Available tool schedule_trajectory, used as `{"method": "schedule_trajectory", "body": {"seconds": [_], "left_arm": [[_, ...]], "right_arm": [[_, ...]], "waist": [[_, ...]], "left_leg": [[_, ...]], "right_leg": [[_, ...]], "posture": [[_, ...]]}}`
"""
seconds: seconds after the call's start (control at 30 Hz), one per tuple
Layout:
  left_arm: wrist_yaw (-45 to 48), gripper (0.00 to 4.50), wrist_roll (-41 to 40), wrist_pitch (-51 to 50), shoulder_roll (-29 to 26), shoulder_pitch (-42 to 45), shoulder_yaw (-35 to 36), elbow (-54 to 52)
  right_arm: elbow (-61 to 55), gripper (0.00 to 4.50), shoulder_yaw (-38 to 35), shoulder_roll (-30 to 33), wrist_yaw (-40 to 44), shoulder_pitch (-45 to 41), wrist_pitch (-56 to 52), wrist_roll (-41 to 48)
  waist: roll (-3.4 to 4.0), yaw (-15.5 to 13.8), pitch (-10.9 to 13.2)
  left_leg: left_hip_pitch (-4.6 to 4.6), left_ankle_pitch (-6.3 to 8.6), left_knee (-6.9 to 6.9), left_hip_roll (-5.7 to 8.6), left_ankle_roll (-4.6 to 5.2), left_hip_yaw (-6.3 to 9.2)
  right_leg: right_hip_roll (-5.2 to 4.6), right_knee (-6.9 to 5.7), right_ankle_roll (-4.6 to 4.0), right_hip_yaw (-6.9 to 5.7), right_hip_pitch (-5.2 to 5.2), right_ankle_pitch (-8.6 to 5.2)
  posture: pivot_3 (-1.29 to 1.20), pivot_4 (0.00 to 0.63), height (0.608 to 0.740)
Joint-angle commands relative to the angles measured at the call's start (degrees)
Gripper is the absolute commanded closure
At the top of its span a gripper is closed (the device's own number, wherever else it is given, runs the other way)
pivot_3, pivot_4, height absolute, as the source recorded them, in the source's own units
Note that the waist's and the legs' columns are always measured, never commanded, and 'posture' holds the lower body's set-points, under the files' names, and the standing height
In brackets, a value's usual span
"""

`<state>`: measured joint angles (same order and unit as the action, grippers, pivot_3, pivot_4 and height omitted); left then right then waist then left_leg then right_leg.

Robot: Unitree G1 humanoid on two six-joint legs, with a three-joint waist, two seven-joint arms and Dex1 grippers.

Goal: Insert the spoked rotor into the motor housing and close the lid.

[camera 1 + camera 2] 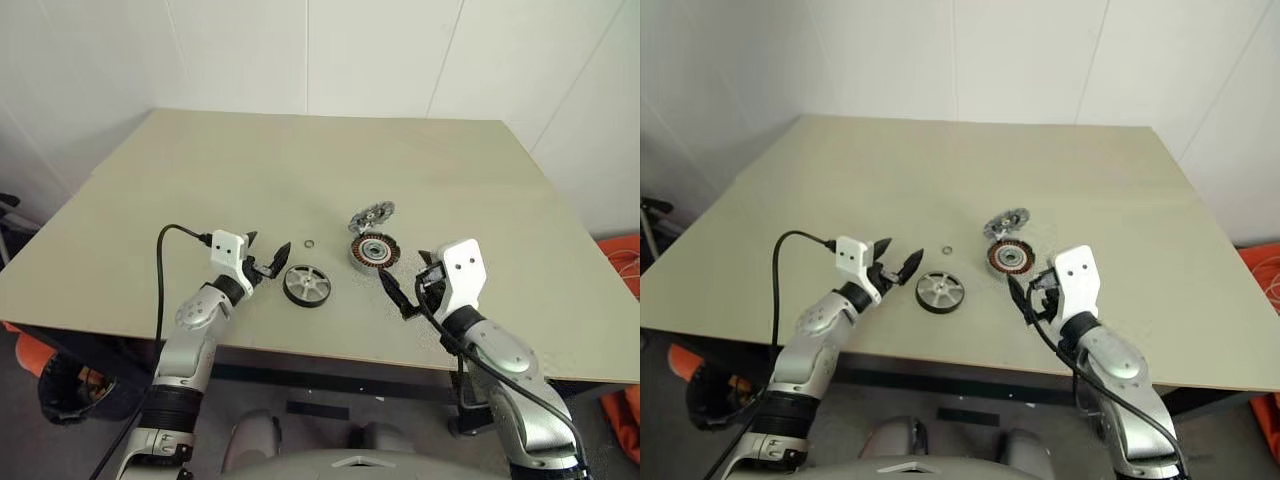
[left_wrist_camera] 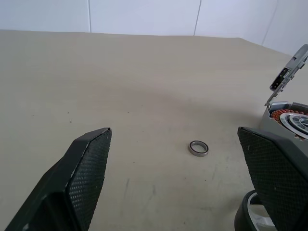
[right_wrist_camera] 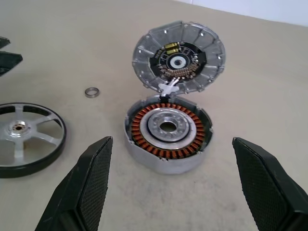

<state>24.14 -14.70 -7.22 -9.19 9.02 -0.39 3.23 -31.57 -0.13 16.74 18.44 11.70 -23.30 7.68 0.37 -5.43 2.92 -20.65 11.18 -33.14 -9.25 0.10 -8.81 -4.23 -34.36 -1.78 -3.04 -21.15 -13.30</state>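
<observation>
Both pincers, left (image 1: 268, 259) and right (image 1: 401, 290), hover released. Left of the round grey copper-wound motor housing (image 3: 167, 132) lies the dark-rimmed silver spoked rotor (image 1: 306, 284). Behind the housing its openwork silver lid (image 3: 179, 60) stands raised.

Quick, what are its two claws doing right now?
Left gripper: open, holding nothing.
Right gripper: open, holding nothing.

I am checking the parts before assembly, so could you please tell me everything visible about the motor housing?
The round, shallow grey metal motor housing sits flat on the beige table, open side up. Inside, a ring of copper-brown windings surrounds a silver centre with a hole. Its round silver openwork lid stands raised, joined at the far rim, its dark circuit face showing. The housing holds no rotor, and nothing grips it.
</observation>
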Motion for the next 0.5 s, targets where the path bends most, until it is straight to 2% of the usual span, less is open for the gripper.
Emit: {"method": "schedule_trajectory", "body": {"seconds": [0.03,0.3,0.5], "left_arm": [[2.2,0.02,0.3,2.0,-1.4,0.8,-0.1,-1.6],[5.0,0.02,-0.2,2.7,-2.9,0.5,0.4,-0.6],[7.6,0.02,-1.6,1.8,-3.9,-1.1,0.5,-2.1]], "right_arm": [[-0.9,0.00,0.2,-0.1,1.2,1.9,3.5,0.9],[-3.4,0.00,0.0,2.9,7.6,2.7,-0.9,7.5],[-3.6,0.00,-0.4,3.3,7.4,1.6,-4.4,10.1]], "waist": [[0.00,0.0,0.0],[0.01,0.0,0.0],[0.01,0.0,0.0]], "left_leg": [[0.00,0.00,0.03,0.00,0.00,0.00],[0.00,0.02,0.08,0.01,0.05,0.01],[0.01,0.02,0.09,0.01,0.05,0.01]], "right_leg": [[0.00,0.04,0.00,0.00,0.00,0.00],[0.01,0.21,0.00,0.00,0.09,0.00],[0.01,0.21,0.00,-0.01,0.09,0.00]], "posture": [[0.00,0.000,0.740],[0.00,0.000,0.740],[0.00,0.000,0.740]]}}
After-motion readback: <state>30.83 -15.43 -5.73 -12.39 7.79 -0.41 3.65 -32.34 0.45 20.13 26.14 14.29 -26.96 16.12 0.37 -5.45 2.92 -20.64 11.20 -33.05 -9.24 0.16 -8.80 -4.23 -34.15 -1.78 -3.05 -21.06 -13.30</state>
